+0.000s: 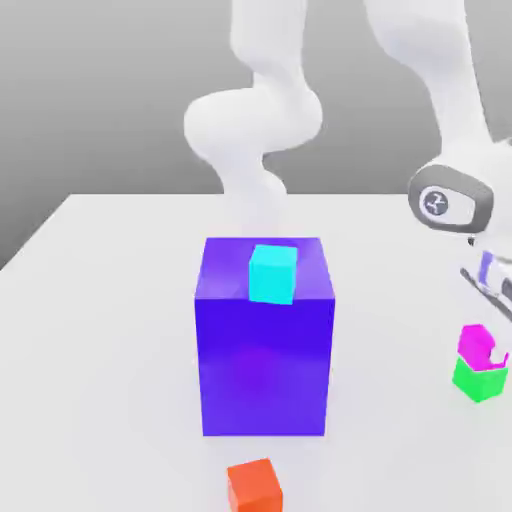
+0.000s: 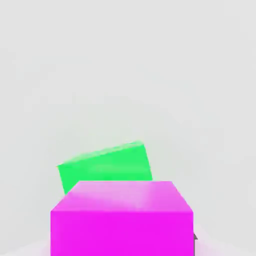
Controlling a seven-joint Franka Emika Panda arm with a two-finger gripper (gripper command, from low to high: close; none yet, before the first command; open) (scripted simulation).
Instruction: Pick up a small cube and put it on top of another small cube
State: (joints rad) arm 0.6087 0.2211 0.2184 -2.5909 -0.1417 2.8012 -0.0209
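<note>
We see the white arm (image 1: 440, 90) reach down at the exterior view's right edge, above a white table (image 1: 110, 330). Its gripper (image 1: 492, 290) is mostly cut off by that edge, so we cannot tell whether it grips anything or stands open.

Just below it, the pink cube (image 1: 476, 344) sits on or just over the green cube (image 1: 478, 379). The pink one looks tilted and shifted a little off the green one, which lies on the table near the right edge. We cannot be sure that the two cubes touch, since the pink one's outline is broken on its right side.

In the hand view, the pink cube (image 2: 121, 217) lies close to the camera, and the green cube (image 2: 106, 166) shows behind it, turned at a slight angle and partly covered by it.

In the middle of the table stands a big purple-blue block (image 1: 265, 335), upright, with a cyan cube (image 1: 272, 273) resting on its top face near the front edge. An orange-red cube (image 1: 254, 485) lies on the table in front of the block, well apart from the pink and green pair.
</note>
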